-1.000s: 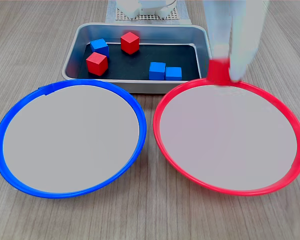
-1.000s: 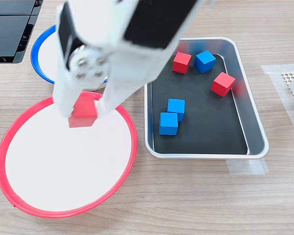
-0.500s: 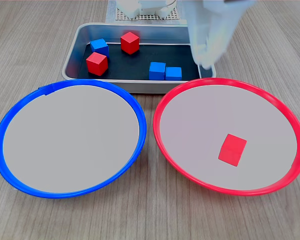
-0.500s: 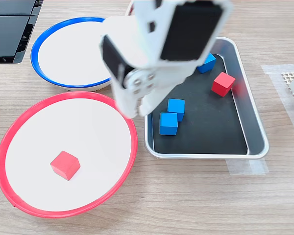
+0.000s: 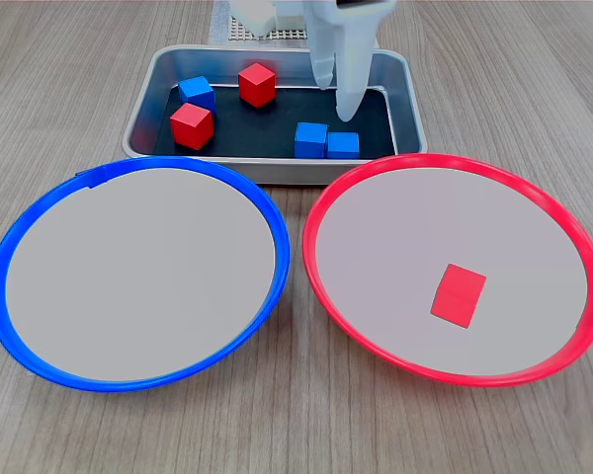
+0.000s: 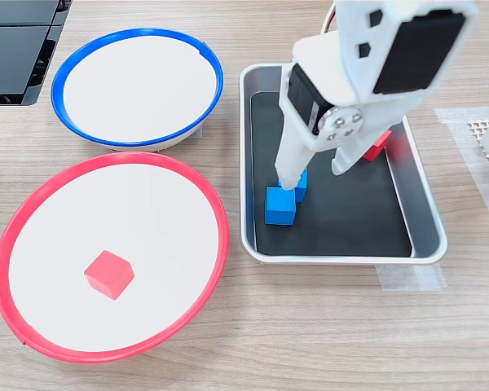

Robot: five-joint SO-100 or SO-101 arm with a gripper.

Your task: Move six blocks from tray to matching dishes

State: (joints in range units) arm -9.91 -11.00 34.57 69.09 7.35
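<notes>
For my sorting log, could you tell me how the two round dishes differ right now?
The red-rimmed dish holds one red block; the blue-rimmed dish holds nothing. In the first exterior view the red-rimmed dish is on the right, the blue-rimmed dish on the left. Both are round and shallow with pale centres.

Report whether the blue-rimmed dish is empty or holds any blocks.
Empty. In both exterior views the blue-rimmed dish shows only its bare pale centre; the lone delivered red block lies in the red-rimmed dish.
</notes>
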